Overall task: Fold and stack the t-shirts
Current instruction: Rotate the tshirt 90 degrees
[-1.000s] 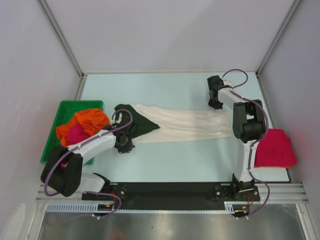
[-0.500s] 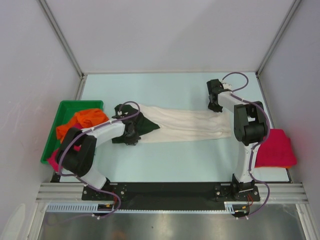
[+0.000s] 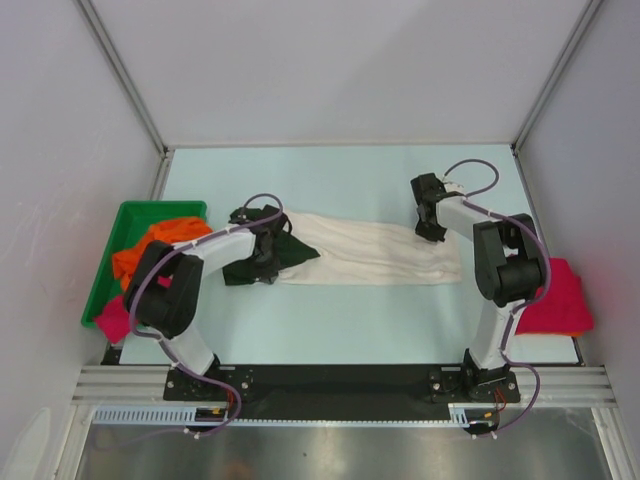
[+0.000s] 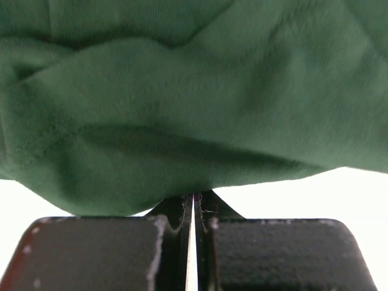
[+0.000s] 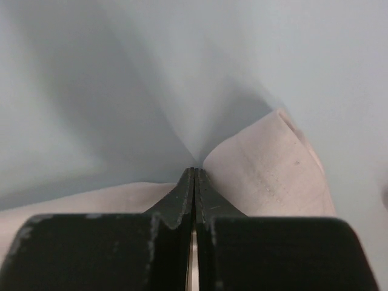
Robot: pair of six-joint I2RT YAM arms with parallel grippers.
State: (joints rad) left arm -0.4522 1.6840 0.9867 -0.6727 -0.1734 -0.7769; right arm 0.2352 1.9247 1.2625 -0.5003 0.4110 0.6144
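Because your left gripper [image 4: 193,203] and right gripper [image 5: 194,176] each clamp one end, the cream t-shirt [image 3: 365,250] lies stretched flat, ready for folding.

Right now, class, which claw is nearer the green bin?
Left. The left claw holds the shirt by its sleeve just right of the bin; the right claw holds the shirt's other end, much farther right.

Pale-blue table [image 3: 340,190] with cream t-shirt [image 3: 370,250], apparently folded crimson t-shirt [image 3: 565,300], green bin [image 3: 150,212]

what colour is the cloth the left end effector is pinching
Dark green, the sleeve in the left end effector; the left wrist view shows it best.
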